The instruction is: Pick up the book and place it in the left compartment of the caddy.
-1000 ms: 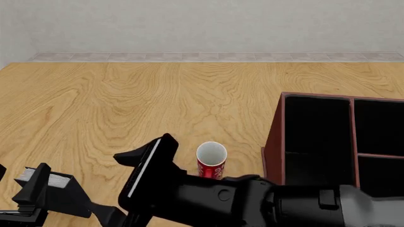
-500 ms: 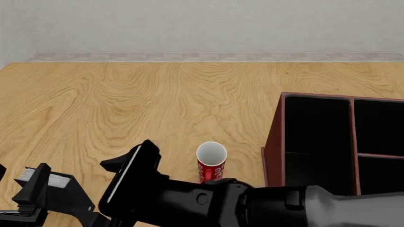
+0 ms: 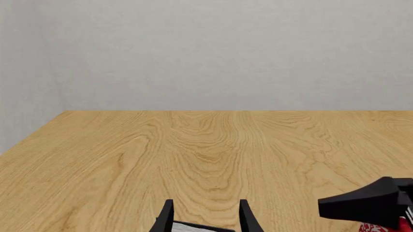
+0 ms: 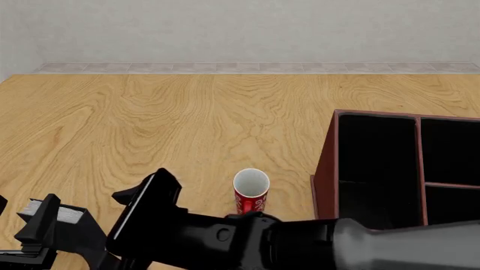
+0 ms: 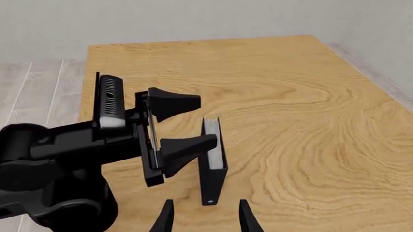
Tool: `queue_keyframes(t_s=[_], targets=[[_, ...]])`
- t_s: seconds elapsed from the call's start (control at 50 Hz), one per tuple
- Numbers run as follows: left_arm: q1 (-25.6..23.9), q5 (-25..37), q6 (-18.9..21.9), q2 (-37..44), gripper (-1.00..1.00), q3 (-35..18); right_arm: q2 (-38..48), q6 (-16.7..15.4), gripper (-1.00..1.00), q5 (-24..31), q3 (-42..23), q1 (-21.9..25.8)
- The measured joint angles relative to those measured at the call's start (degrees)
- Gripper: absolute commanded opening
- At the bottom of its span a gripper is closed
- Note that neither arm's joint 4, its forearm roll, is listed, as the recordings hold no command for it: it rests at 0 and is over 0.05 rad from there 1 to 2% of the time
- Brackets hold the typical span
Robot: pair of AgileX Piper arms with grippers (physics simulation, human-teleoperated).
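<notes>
The black book (image 5: 213, 166) stands upright near the table's front left corner, its white-grey page edge (image 4: 71, 215) facing up. My left gripper (image 5: 203, 121) is open, and its two fingers straddle one end of the book; the page edge (image 3: 193, 226) shows between its fingertips. My right gripper (image 4: 127, 216) is open and empty. It hangs just right of the book and points at it, its fingertips (image 5: 166, 215) short of the cover. The reddish-brown caddy (image 4: 324, 185) stands at the right, its left compartment (image 4: 375, 163) a tall black slot.
A red-and-white mug (image 4: 250, 191) stands upright between the book and the caddy, close behind my right arm. Two smaller caddy sections (image 4: 450, 152) lie right of the large slot. The wooden table ends at a grey wall at the far side.
My right gripper has swung leftward across the front of the table, closing in on the book. The left gripper, book, mug and caddy have stayed put.
</notes>
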Motion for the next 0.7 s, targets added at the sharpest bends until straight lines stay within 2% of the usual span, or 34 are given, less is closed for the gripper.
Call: queue_keyframes(t_s=[0.7], targets=[[0.00,0.00,0.00,0.00,1.00,0.00,6.94,0.62,1.00,-1.73,-2.88,-1.29]])
